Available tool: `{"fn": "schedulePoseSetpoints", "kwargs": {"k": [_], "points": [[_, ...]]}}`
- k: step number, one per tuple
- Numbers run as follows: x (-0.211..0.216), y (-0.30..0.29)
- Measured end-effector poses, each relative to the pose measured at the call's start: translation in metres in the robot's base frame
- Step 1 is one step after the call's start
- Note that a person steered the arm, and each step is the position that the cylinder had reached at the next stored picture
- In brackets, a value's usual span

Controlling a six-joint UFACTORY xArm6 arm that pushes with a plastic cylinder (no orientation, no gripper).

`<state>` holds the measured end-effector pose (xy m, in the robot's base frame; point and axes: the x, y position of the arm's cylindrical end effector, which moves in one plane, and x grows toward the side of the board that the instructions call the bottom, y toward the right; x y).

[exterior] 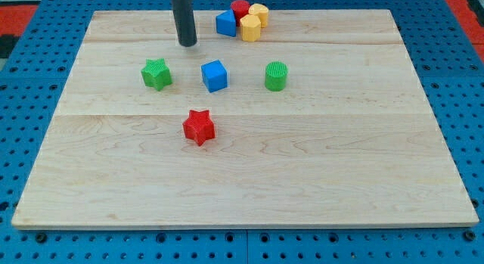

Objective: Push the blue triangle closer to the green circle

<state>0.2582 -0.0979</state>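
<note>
The blue triangle (225,23) lies near the view's top, in a tight cluster with a red block (240,8) and two yellow blocks (250,28) (259,13). The green circle (276,76) stands below and to the right of it, well apart. My tip (187,44) rests on the wooden board (242,166), to the left of the blue triangle and slightly below it, with a gap between them.
A blue cube (215,76) sits between a green star (156,74) on its left and the green circle on its right. A red star (199,127) lies below the cube. A blue pegboard (469,82) surrounds the board.
</note>
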Motion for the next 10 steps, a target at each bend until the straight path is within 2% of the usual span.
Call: {"fn": "schedulePoseSetpoints", "kwargs": {"k": [1, 4, 6, 10], "points": [[-0.045, 0.003], [-0.049, 0.063], [-0.008, 0.093], [0.031, 0.103]]}}
